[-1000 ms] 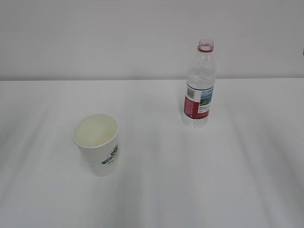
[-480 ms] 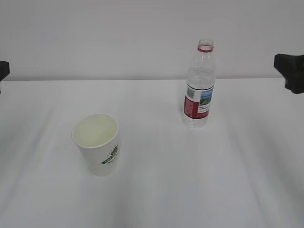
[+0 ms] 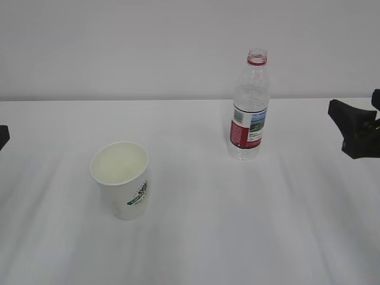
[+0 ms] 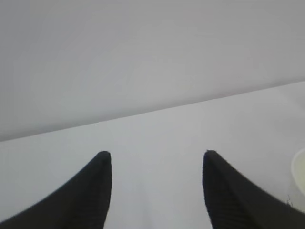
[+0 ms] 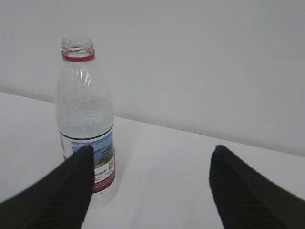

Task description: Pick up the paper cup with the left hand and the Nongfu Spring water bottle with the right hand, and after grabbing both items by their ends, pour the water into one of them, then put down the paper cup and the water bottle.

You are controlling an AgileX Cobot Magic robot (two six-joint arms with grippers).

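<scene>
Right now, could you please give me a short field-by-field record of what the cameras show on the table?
surface: white table
paper cup: upright, left of centre, untouched, no liquid visible inside
water bottle: upright, uncapped, right of centre, untouched
left gripper: open, empty, only just visible at the left edge of the exterior view
right gripper: open, empty, bottle ahead to its left
contact: none

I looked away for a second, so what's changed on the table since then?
The right gripper has come in from the right edge, lower and nearer the water bottle; the left gripper just shows at the left edge. Both are open, holding nothing. Bottle and paper cup haven't moved.
</scene>
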